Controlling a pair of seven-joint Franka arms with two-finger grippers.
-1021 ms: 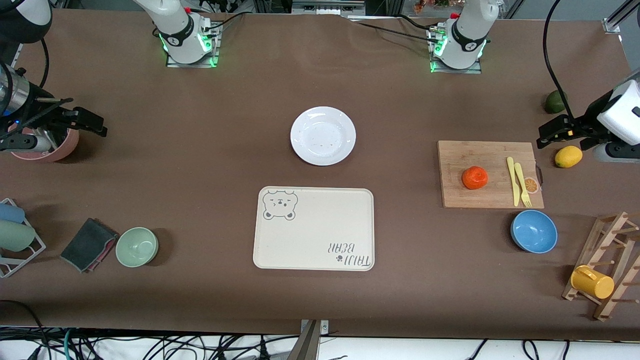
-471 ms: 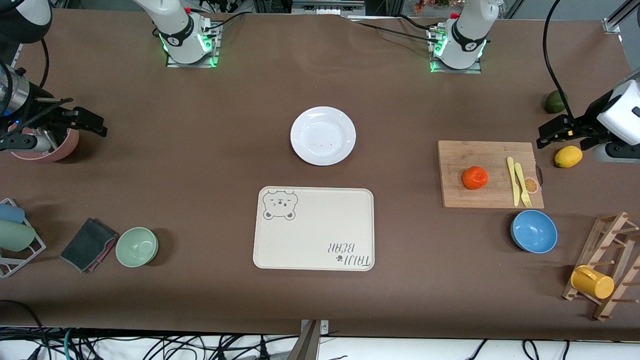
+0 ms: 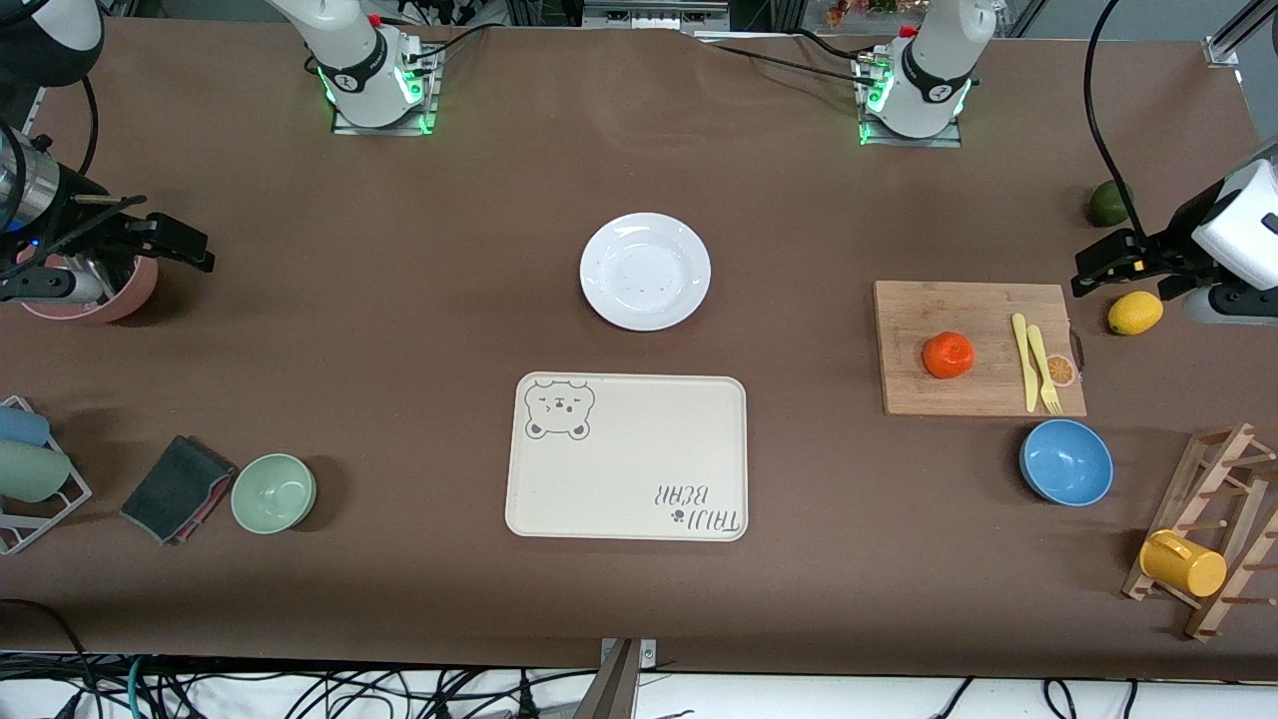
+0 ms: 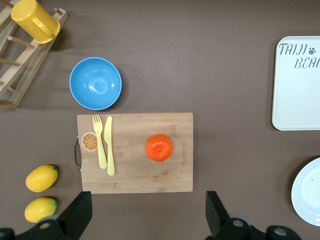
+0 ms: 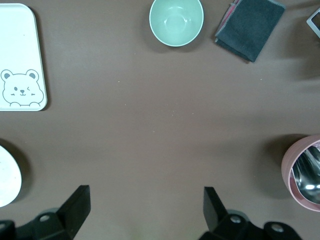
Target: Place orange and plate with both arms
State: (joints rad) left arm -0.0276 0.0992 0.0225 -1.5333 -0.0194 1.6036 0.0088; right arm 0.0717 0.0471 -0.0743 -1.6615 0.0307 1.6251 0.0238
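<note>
The orange (image 3: 949, 355) rests on a wooden cutting board (image 3: 919, 310) toward the left arm's end of the table; the left wrist view shows the orange (image 4: 159, 147) too. The white plate (image 3: 645, 271) lies mid-table with nothing on it, and its rim (image 5: 7, 177) shows in the right wrist view. My left gripper (image 3: 1103, 262) hangs open over the table beside the board, its jaws (image 4: 148, 207) wide apart and holding nothing. At the right arm's end, my right gripper (image 3: 175, 245) hovers open next to a pink cup (image 3: 120, 295), gripper (image 5: 145, 202) over bare table.
A cream bear tray (image 3: 627, 457) lies nearer the camera than the plate. Yellow knife and fork (image 3: 1033, 361) lie on the board. Around it are a blue bowl (image 3: 1065, 461), a lemon (image 3: 1135, 313), a green fruit (image 3: 1108, 203) and a rack with a yellow mug (image 3: 1183, 562). A green bowl (image 3: 274, 492) and a cloth (image 3: 178, 487) lie at the right arm's end.
</note>
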